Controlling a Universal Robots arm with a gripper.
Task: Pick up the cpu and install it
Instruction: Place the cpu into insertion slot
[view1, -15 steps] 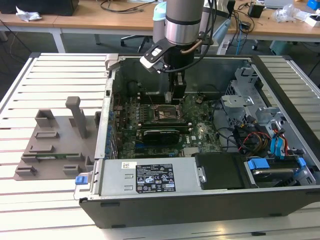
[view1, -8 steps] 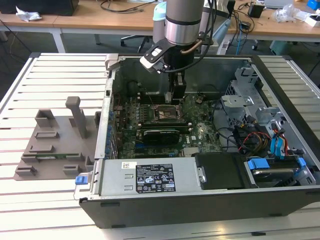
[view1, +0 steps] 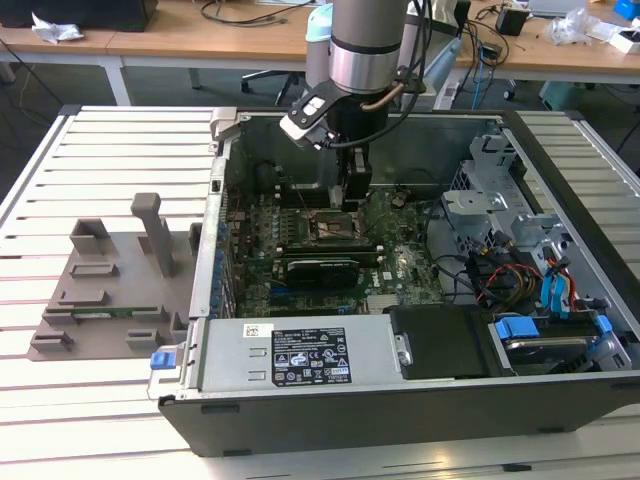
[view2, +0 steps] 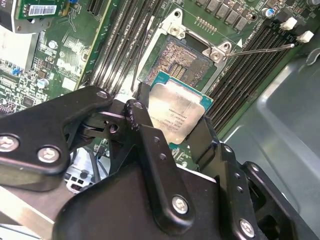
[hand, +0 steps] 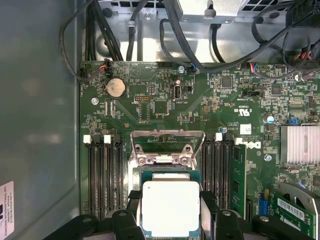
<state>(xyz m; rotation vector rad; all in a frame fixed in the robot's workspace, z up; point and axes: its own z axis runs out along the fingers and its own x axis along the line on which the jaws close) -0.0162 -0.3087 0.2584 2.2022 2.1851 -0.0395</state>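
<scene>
silvery cpu (view2: 176, 111), pinched by its edges between fingers of the gripper (view2: 171, 126), open socket (view2: 182, 62) just ahead of the fingertips; judged to need level, square alignment, no pressing.

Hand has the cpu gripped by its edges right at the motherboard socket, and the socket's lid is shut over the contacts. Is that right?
Not the lid: the motherboard socket is open, its contact field bare in the second wrist view. The rest stands: the hand grips the cpu by its edges, right at that socket.
</scene>
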